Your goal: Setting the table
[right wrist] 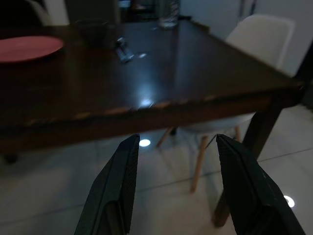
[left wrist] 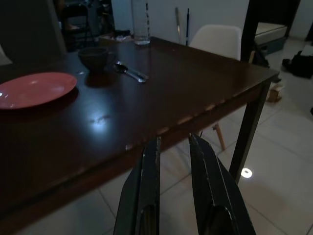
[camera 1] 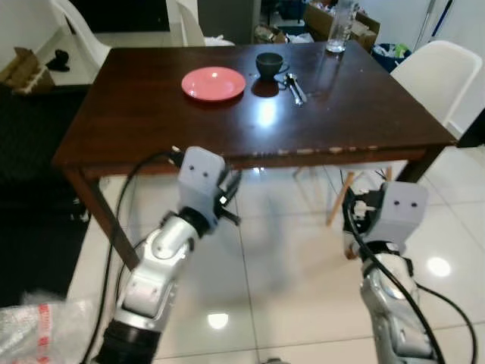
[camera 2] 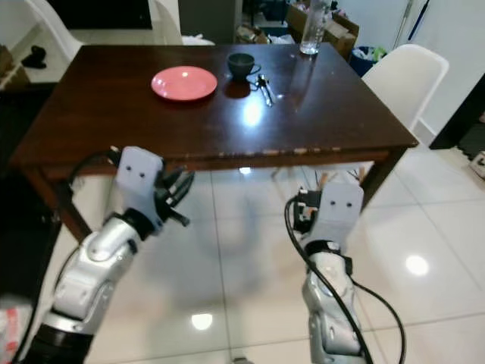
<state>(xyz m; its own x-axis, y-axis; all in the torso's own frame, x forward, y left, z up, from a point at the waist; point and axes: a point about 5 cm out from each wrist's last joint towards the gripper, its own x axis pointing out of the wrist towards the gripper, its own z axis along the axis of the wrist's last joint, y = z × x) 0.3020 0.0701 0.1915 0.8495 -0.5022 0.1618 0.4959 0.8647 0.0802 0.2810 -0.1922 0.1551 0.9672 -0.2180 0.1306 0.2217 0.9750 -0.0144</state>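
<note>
A pink plate (camera 1: pixel 214 83) lies on the far half of the dark wooden table (camera 1: pixel 151 129). To its right stand a dark cup (camera 1: pixel 270 64) and cutlery (camera 1: pixel 295 89), with a clear bottle (camera 1: pixel 339 26) at the far edge. Both grippers hang below the table's near edge, over the tiled floor. My left gripper (left wrist: pixel 173 142) points at the table edge with its fingers nearly together and nothing between them. My right gripper (right wrist: pixel 173 147) is wide open and empty, aimed under the near edge toward the table's right leg.
A white chair (camera 1: pixel 436 72) stands at the table's right side, and wooden chair legs (camera 1: pixel 339 199) show under the table. More white chairs (camera 1: pixel 76 30) and boxes (camera 1: pixel 23 68) are at the far left. A plastic bag (camera 1: pixel 38 326) lies on the floor near my left side.
</note>
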